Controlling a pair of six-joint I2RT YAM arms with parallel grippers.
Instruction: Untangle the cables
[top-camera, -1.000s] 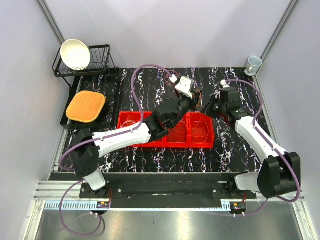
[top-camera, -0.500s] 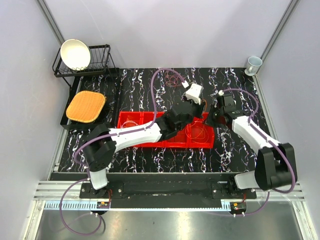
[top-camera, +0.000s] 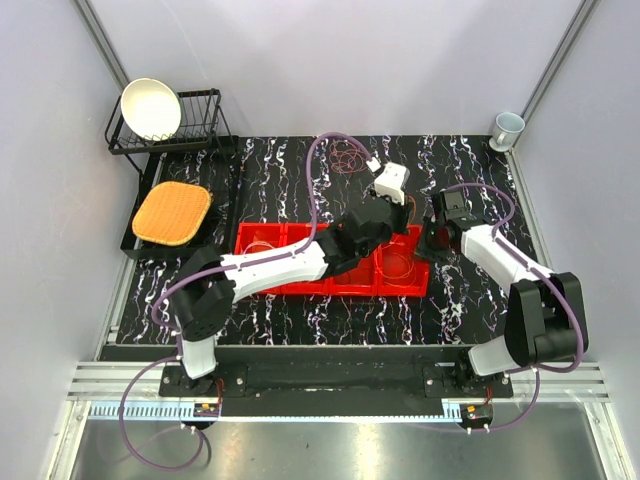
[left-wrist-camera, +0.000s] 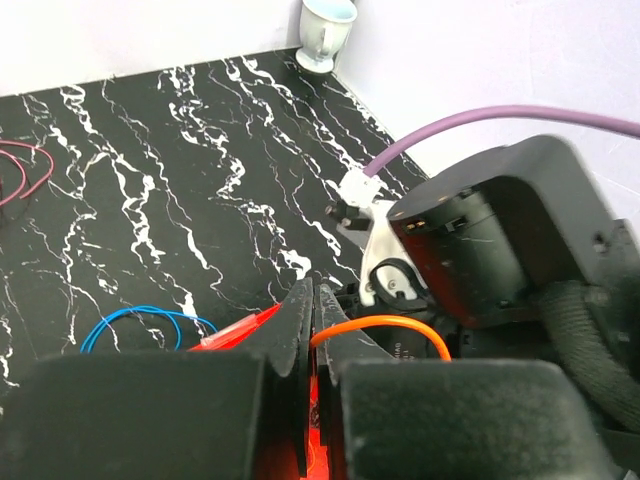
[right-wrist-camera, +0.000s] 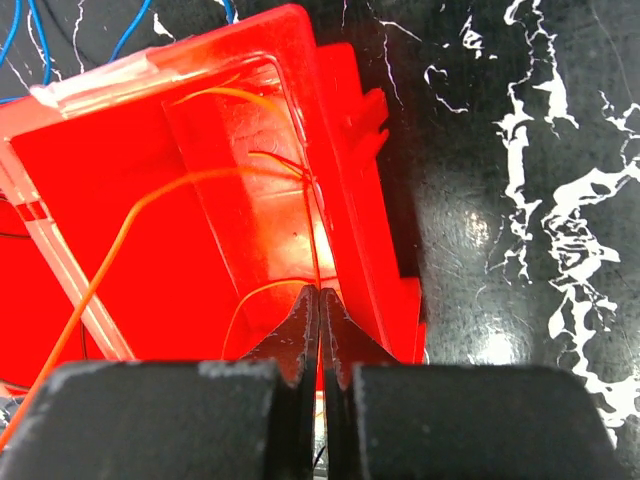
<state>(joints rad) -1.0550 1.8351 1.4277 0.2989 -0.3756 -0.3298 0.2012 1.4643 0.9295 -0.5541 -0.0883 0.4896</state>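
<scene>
Left claw (left-wrist-camera: 312, 300) clenches an orange cable (left-wrist-camera: 400, 324); right claw (right-wrist-camera: 320, 293) pinches an orange cable (right-wrist-camera: 311, 225) over the red bin (right-wrist-camera: 355, 225).

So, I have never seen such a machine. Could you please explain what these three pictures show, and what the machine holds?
These are two robot arms, bolted at the near edge of a black marbled table. One picture looks down from above. The other two come from a small camera on each wrist. On the table are a red compartment tray, a coil of reddish cables and a blue cable. Further back stand a dish rack with a white bowl, and a cup. The left gripper is shut on an orange cable. The right gripper is shut over the tray, and a thin wire runs into its tips.
</scene>
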